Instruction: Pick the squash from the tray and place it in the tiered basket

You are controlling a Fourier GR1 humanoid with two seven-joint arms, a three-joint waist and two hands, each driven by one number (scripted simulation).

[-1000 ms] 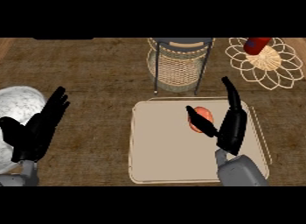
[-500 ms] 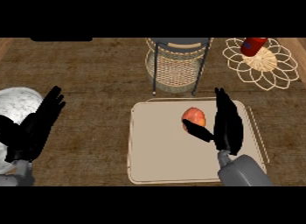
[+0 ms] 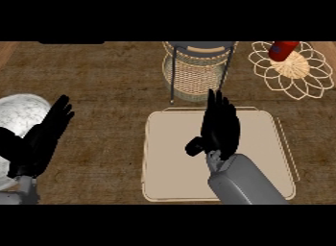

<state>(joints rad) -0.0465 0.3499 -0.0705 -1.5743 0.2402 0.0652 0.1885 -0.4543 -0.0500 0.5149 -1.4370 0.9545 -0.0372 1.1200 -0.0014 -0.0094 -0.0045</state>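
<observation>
Tray (image 3: 171, 158): beige, square, lying flat on the brown tabletop (image 3: 107, 81).
Right robot hand (image 3: 219, 129): over the tray's middle, fingers straight and pointing away from the robot, released, nothing seen in it.
Squash: not visible anywhere on the tray; whether it lies hidden under the right robot hand, I cannot tell.
Basket (image 3: 198, 72): wire, tiered, just beyond the tray's far edge.
Left robot hand (image 3: 35, 139): well left of the tray, fingers straight, released, resting over a grey plate (image 3: 15, 113).
Trivet (image 3: 293, 67): beyond the tray's far right corner, carrying a red item (image 3: 284, 48).
</observation>
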